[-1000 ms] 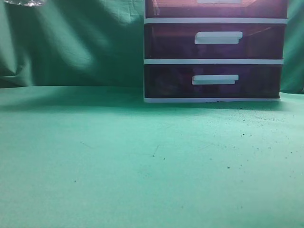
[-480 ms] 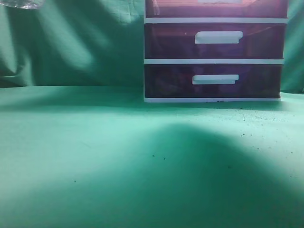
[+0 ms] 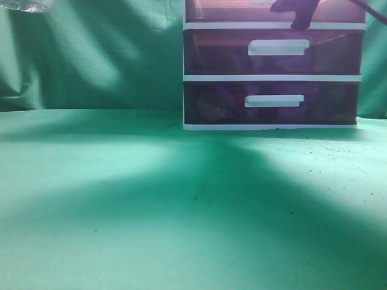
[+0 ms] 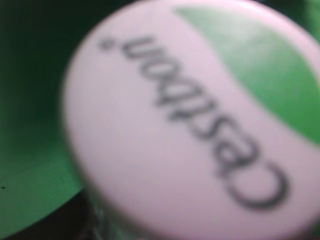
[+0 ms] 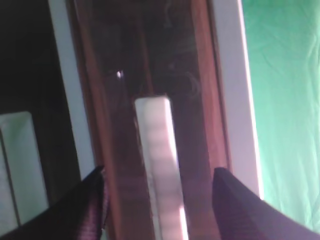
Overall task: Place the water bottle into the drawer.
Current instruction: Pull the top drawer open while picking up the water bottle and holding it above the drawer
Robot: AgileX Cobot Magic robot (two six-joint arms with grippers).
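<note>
The water bottle [image 3: 27, 5] shows only as a glinting clear sliver at the top left edge of the exterior view, held in the air. Its white and green cap [image 4: 190, 125] fills the left wrist view, blurred; the left gripper's fingers are hidden behind it. The drawer [image 3: 230, 12] is the top dark purple-brown one, closed. My right gripper [image 3: 294, 13] is at its front. In the right wrist view its dark fingers [image 5: 165, 200] are open, one on each side of the drawer's white bar handle [image 5: 155, 145], not touching it.
Two like drawers [image 3: 338, 53] [image 3: 338, 103] sit below in the white frame. The unit stands at the back right of a green cloth table [image 3: 181, 211]. A green curtain [image 3: 91, 54] hangs behind. A lower drawer's handle [image 5: 15, 165] shows at the left of the right wrist view.
My right gripper has come into the exterior view at the top drawer's front. Its arm's shadow has spread across the table. The bottle has hardly moved.
</note>
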